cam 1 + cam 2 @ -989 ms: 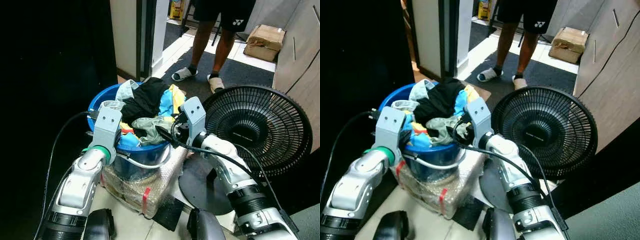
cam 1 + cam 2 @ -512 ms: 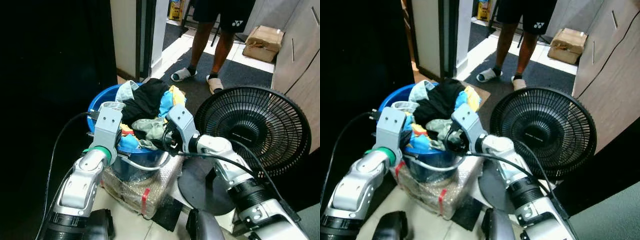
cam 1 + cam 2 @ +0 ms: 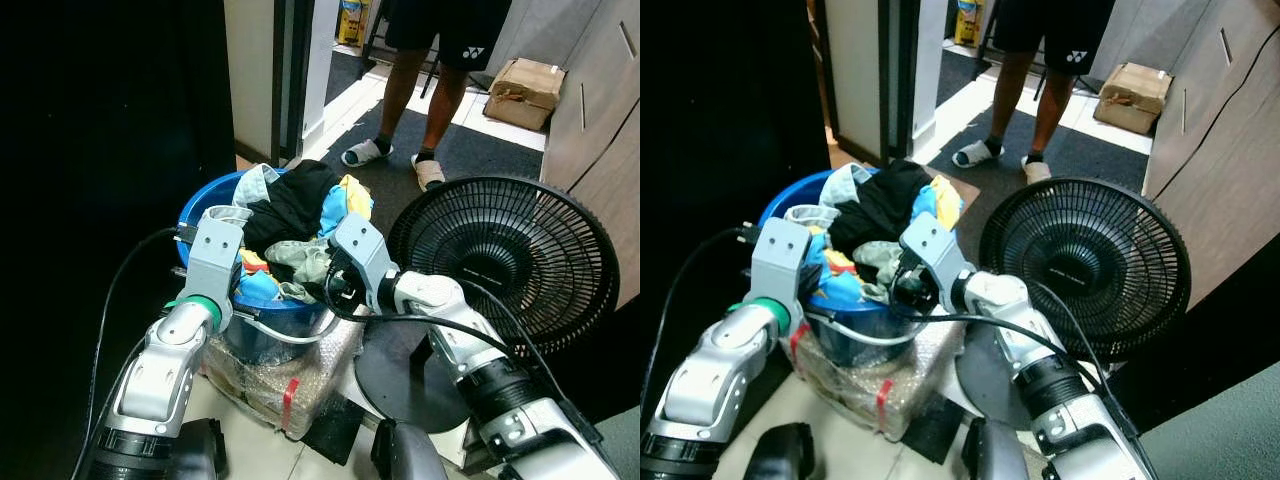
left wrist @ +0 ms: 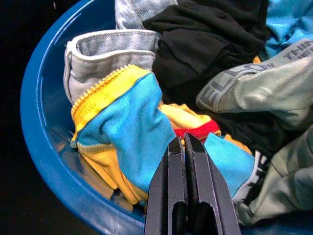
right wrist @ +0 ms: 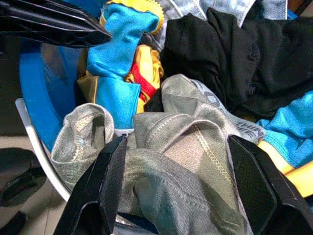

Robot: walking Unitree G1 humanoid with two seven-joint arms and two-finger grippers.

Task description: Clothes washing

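Clothes [image 3: 295, 215] heap blue basin [image 3: 200, 210]; right tool [image 5: 181, 191] spread, left tool [image 4: 187, 147] pressed together.

Sharp, unevenly lit frames, bright toward the doorway, with the robot's left side black.

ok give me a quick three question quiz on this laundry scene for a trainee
1. True or false: the left gripper has its fingers spread wide over the blue basin.
2. Which garment lies between the right gripper's open fingers? A) black garment B) grey-green garment C) blue and yellow garment
3. What stands on the floor beside the basin, on the robot's right?

Key:
1. False: they are pressed together.
2. B
3. A black fan.
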